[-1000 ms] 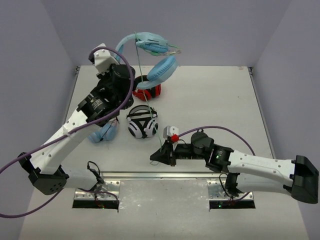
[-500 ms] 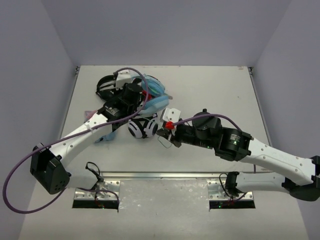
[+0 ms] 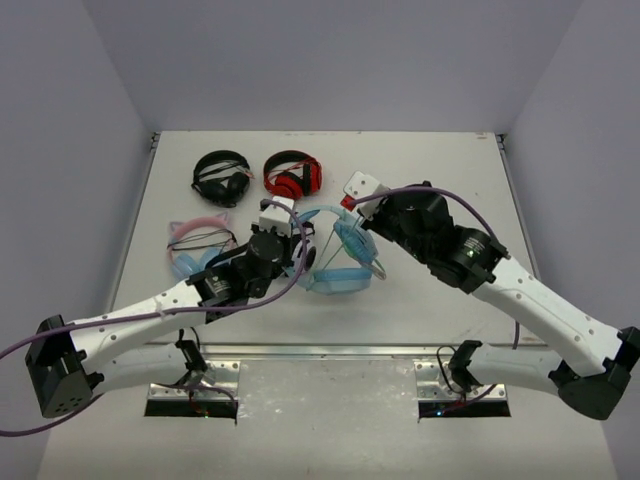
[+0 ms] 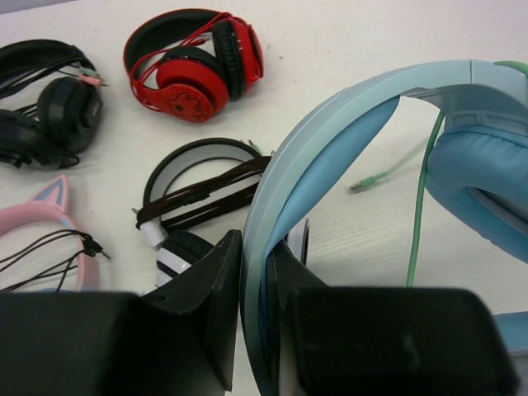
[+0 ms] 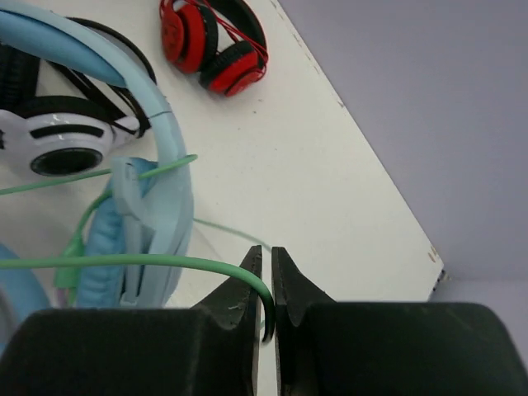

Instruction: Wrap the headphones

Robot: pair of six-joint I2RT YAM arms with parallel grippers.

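Observation:
The light-blue headphones (image 3: pixel 338 262) lie low over the middle of the table, headband toward the left arm. My left gripper (image 3: pixel 303 252) is shut on the padded headband (image 4: pixel 330 124), which runs up between its jaws (image 4: pixel 256 243). One big blue cup (image 4: pixel 483 177) shows at the right of the left wrist view. The thin green cable (image 5: pixel 124 262) loops from the cup into my right gripper (image 5: pixel 266 250), which is shut on it. In the top view the right gripper (image 3: pixel 352 222) stands just behind the headphones' cup.
Red headphones (image 3: pixel 293 175) and black headphones (image 3: pixel 222 177) lie at the back. A pink-banded cat-ear pair (image 3: pixel 200 245) lies at the left. A white-and-black pair (image 4: pixel 198 198) lies under the blue headband. The table's right edge (image 5: pixel 388 190) is well away from the right gripper.
The left arm has brought the headphones down from high at the back to the table's middle. The right arm has swung from the front up to the cup, cable still in its jaws.

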